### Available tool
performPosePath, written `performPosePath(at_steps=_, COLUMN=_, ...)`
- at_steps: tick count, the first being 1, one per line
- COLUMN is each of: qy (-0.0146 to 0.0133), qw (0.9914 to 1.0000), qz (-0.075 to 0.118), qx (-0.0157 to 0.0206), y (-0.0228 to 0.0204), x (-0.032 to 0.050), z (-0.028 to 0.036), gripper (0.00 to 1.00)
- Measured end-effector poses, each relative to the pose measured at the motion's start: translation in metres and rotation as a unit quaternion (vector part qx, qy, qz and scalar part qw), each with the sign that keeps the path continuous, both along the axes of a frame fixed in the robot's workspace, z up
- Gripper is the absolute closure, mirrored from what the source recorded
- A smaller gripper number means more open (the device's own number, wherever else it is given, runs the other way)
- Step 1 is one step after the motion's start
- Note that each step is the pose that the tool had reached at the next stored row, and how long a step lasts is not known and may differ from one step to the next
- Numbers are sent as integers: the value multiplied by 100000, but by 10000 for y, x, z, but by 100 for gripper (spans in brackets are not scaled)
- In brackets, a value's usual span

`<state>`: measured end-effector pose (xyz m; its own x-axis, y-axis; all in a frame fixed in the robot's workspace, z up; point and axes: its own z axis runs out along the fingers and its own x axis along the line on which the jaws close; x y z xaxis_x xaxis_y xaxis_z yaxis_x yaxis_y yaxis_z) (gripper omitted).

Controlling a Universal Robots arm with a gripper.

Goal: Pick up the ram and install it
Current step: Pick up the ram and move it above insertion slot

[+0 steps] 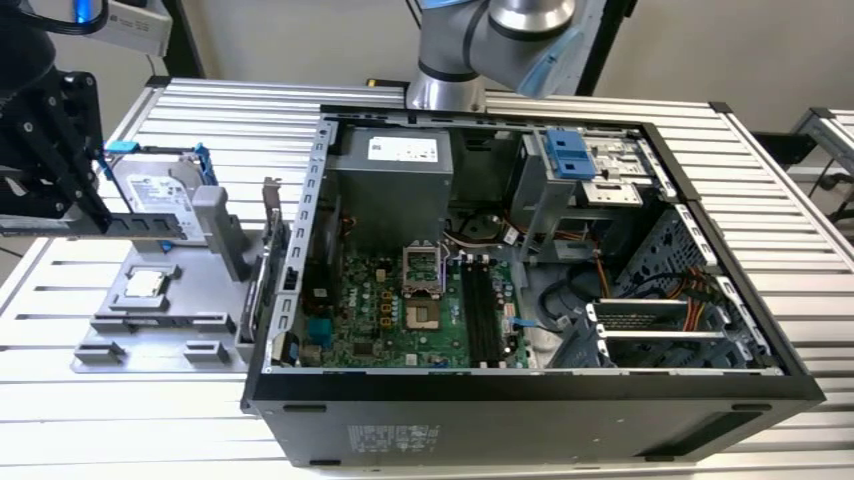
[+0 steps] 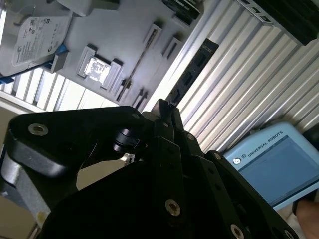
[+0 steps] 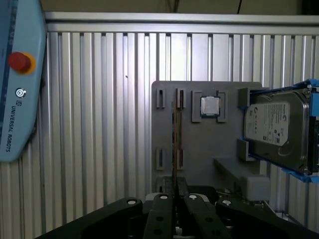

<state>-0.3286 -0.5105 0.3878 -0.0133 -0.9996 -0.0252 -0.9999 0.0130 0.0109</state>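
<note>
My gripper (image 1: 60, 212) hangs at the exterior view's far left, above the grey fixture plate (image 1: 160, 335), well away from the open computer case. It is shut on the ram (image 1: 127, 226), a long thin strip held level in front of the hard drive. In the first wrist view the ram (image 3: 174, 144) shows edge-on as a thin line running out from between the closed fingertips of the gripper (image 3: 174, 198), over the fixture plate (image 3: 199, 144) and its small slot holders. The second wrist view shows the gripper (image 2: 163, 107) with its two fingers pressed together. The black memory slots (image 1: 481, 305) lie on the green motherboard inside the case.
The hard drive (image 1: 154, 195) in its blue frame and the square processor (image 1: 143, 285) sit on the fixture plate. The case's raised walls (image 1: 534, 385) surround the motherboard, with cables and a drive cage on the exterior view's right. A blue teach pendant (image 3: 17, 79) lies on the slatted table.
</note>
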Motion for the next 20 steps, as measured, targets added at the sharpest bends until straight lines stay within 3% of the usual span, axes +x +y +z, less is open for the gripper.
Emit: performPosePath(at_steps=20, qy=-2, qw=100000, qz=-3, qx=3, y=0, x=210, z=0, gripper=100)
